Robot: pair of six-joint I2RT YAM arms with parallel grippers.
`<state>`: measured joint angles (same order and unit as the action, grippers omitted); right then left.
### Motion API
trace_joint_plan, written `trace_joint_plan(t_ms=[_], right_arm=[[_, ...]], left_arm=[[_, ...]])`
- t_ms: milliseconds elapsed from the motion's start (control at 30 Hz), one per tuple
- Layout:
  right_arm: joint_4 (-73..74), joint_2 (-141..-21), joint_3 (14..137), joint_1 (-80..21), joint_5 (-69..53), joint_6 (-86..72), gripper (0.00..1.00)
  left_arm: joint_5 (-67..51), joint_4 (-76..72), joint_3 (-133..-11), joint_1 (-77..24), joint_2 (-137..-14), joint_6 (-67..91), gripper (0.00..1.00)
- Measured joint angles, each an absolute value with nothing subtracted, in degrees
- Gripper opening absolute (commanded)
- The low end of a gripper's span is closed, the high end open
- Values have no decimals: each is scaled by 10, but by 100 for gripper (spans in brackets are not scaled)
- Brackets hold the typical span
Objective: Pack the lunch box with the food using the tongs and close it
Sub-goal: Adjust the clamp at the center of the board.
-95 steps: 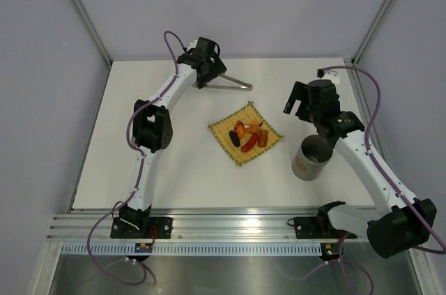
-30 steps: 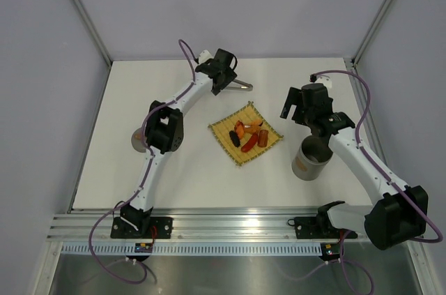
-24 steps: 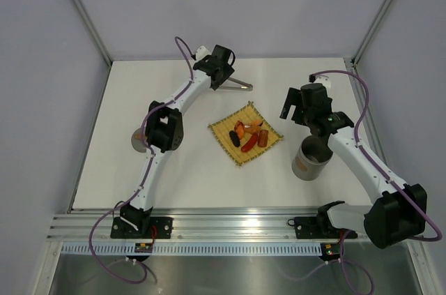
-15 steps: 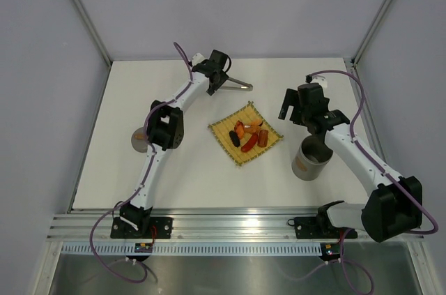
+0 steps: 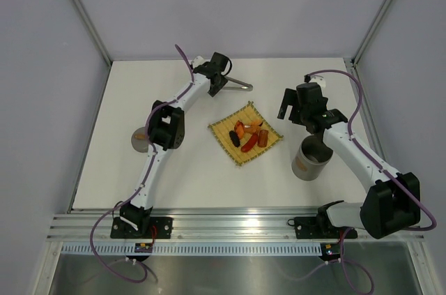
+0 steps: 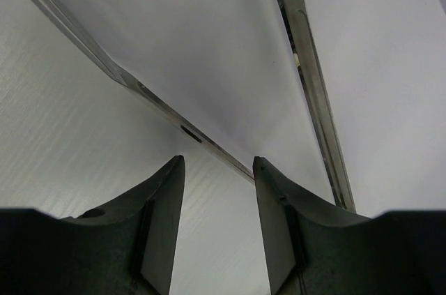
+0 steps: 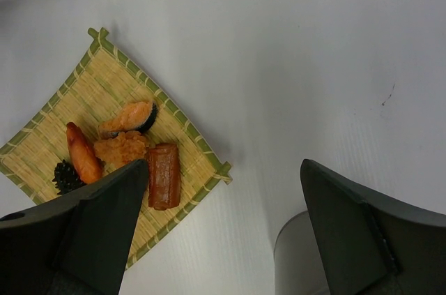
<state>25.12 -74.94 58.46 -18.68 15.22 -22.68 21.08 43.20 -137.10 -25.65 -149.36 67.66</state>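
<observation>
The food (image 5: 249, 134) lies on the mat (image 5: 221, 127), tongs (image 5: 239, 85) behind it, lunch box (image 5: 310, 158) to its right.

The left gripper (image 5: 216, 87) has been carried rightward from its earlier position to the left end of the tongs (image 5: 238, 86). Its wrist has been turned, so that the fingers (image 6: 164, 218) are now set over the tongs (one thin silver arm is seen passing between them in the wrist view). The left forearm has been swung aside, and a round grey lid (image 5: 137, 140), previously covered by it, has been exposed. The right gripper (image 5: 289, 112) has been shifted slightly left, towards the mat (image 5: 242, 154).
</observation>
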Motion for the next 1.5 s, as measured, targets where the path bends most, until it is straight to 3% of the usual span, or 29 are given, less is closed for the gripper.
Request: trace_joint_plan(t_ms=[200,300,567,1500], right_arm=[[251,-749,585,-187,149,-227,99],[251,-749,585,-187,149,-227,100],[251,-749,585,-187,142,-227,99],[254,-733,585,-187,143,-229,99]], left_arm=[[208,425,-1363,-256,-1496,680,49],[204,418,-1358,-256,-1496,681,42],[196,383,-1333,-263,-1493,682,0],[155,311,-1334,-317,-1460,685,0]])
